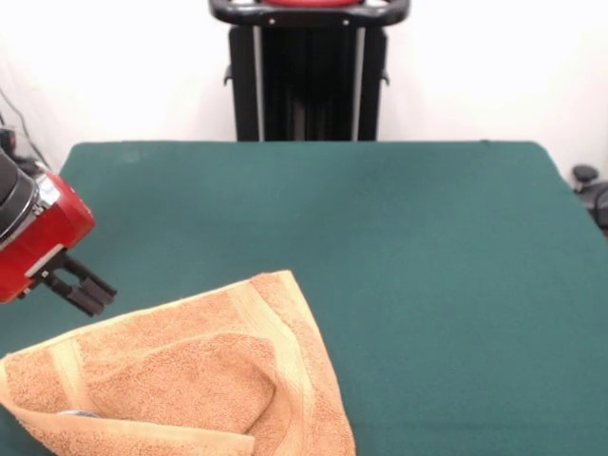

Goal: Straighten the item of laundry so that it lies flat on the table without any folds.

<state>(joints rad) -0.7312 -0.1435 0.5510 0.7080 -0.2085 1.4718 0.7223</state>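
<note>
Gripper [87, 288]: on a red and black arm entering from the picture's left edge, hanging above the hand towel's [190, 380] upper left edge, clear of the cloth. Its two black fingers are closed, holding nothing. Hand towel: orange-tan terry, lying folded and rumpled at the near left part of the green bench [427, 256], one border band turned over itself.

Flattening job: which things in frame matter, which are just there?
Job: towel, folded over itself; table; gripper, off the towel.
Bystanders: pedestal; dark object at the right edge.
</note>
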